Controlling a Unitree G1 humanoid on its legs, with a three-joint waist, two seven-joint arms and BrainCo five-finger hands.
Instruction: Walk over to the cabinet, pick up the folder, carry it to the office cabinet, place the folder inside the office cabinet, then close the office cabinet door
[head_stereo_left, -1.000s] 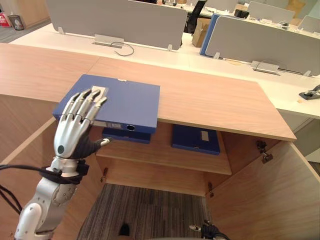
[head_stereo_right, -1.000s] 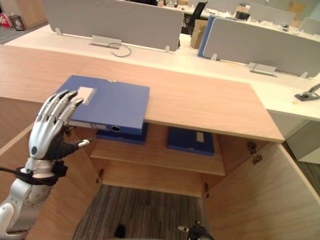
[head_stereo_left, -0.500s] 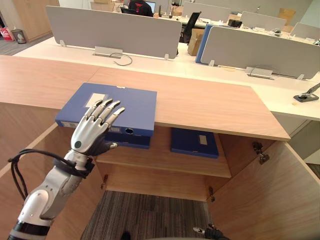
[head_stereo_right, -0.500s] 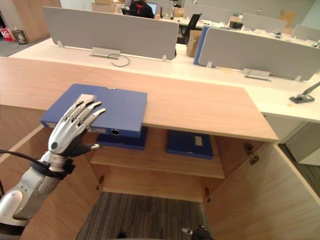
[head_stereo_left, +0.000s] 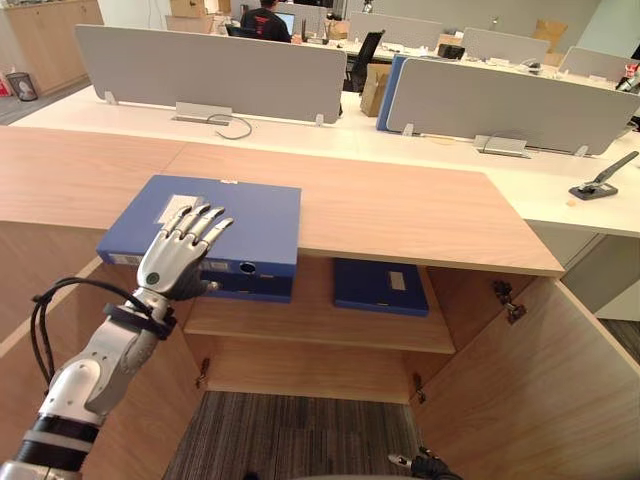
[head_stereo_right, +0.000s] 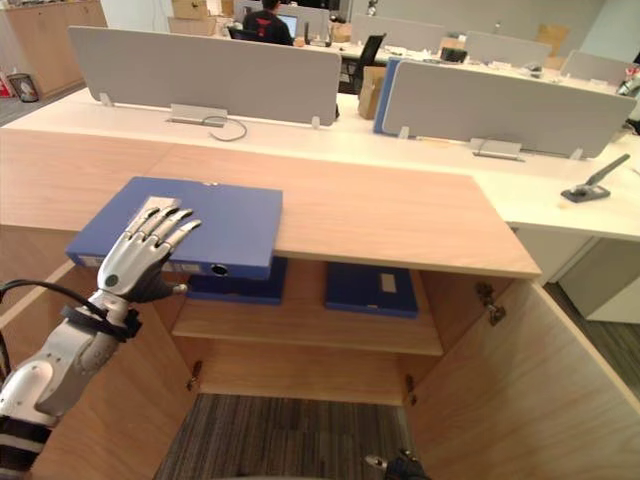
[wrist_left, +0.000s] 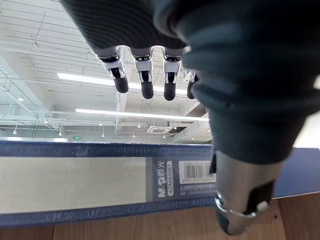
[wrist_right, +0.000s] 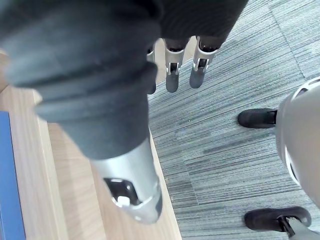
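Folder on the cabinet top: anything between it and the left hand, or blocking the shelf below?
Nothing visible. The left hand lies straight-fingered over the blue folder. The cabinet stands open; two other folders take part of its shelf, leaving bare wood.

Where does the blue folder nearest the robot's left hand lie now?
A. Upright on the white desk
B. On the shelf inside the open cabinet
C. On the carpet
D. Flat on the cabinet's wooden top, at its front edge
D: the blue folder lies flat on the cabinet's wooden top, at its front edge, with the straight fingers of the left hand reaching over it.
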